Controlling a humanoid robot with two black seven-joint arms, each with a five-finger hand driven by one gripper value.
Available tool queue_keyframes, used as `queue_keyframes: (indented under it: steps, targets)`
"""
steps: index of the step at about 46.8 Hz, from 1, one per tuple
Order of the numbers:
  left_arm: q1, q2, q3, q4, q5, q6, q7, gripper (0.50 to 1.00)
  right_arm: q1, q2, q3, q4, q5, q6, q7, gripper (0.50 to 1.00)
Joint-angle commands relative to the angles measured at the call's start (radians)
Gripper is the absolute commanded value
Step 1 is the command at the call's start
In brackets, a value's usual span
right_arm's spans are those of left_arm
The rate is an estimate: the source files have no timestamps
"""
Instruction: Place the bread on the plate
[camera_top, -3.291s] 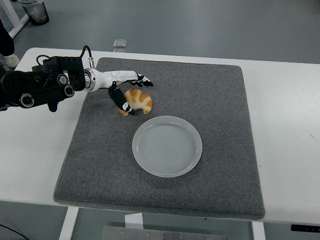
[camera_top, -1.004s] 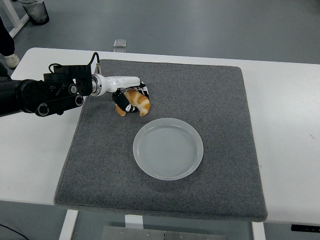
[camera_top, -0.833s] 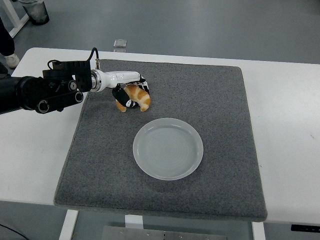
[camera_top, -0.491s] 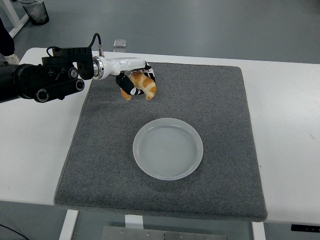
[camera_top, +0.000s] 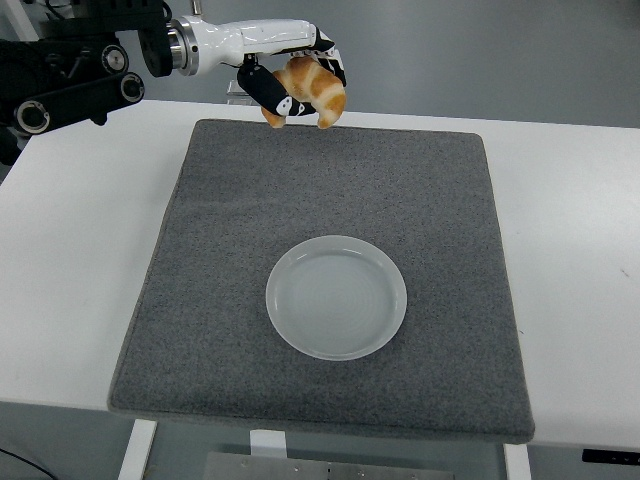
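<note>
Bread (camera_top: 314, 92), a croissant, pinched in left hand (camera_top: 290, 75), fingers curled around it, thumb underneath. Held aloft, clear of the surface (camera_top: 70, 260), over far edge of grey mat (camera_top: 220, 300), toward far-left corner. Long axis roughly left-right, tips curving down. Plate (camera_top: 336, 296) empty, mid-mat, lying nearward and slightly right of the hand, well apart. Next move judged: carry toward near edge, a little rightward, then lower. Right arm not seen.

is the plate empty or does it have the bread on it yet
Empty. The plate shows only its bare surface; the bread is held by the left hand.
</note>
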Motion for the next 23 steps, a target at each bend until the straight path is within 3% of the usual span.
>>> queue_keyframes:
  steps: [1,15,23]
  targets:
    - [-0.023,0.022,-0.005,-0.047,0.003,-0.019,-0.034,0.5,0.0,0.0,0.0,0.0,0.0,0.0,0.0,0.952]
    - [-0.046,0.036,-0.015,-0.187,0.029,-0.067,-0.161,0.5,-0.001,0.0,0.0,0.0,0.0,0.0,0.0,0.954]
    - [-0.043,0.03,-0.014,-0.225,0.107,-0.105,-0.197,0.5,0.0,0.0,0.0,0.0,0.0,0.0,0.0,0.952]
